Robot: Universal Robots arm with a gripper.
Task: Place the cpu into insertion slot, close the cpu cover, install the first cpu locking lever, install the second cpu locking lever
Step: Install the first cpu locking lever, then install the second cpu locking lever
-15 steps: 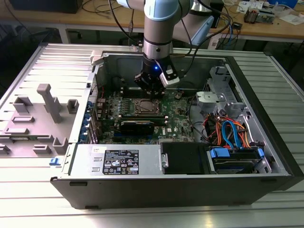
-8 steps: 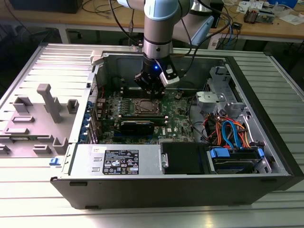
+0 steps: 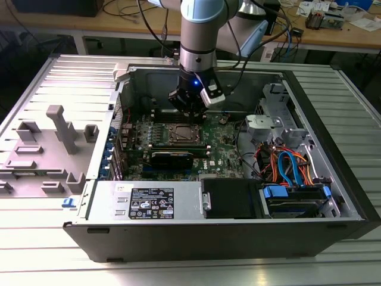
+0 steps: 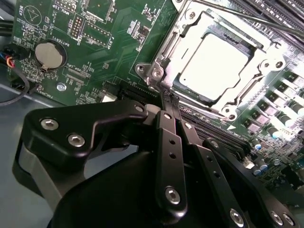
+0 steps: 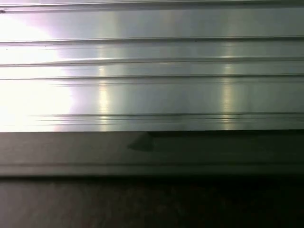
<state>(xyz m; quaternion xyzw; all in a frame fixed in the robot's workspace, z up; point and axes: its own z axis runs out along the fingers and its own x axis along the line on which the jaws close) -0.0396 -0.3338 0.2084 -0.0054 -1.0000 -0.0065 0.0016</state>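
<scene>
Ribbed aluminium table [image 3: 36,250] carried an open computer case [image 3: 321,137] lying on its side, cluttered benches behind it.

The cpu [image 4: 213,61] sat in the insertion slot [image 4: 178,85], dull metal top up, seated flat as far as I could judge. The cpu cover [image 4: 228,102] lay closed over it, framing the chip through its window. A thin locking lever [image 4: 247,15] ran across the far side of the socket; whether it was latched I could not tell.

The gripper [image 4: 169,97] stood with its fingers [image 4: 172,142] drawn together on nothing, tips touching or just beside the socket's corner, roughly 7 o'clock of the chip in the second wrist view. In the exterior view the arm [image 3: 199,36] hung straight above the green motherboard [image 3: 229,149], gripper [image 3: 191,114] at 12 o'clock of the socket.

Judgement: lever work in hand. Done well, the tip should press the lever alone, down then sideways under its hook, without loading the cover or scraping the memory slots [image 4: 280,90] nearby.

First wrist view gave ribbed metal [image 5: 152,71].
</scene>
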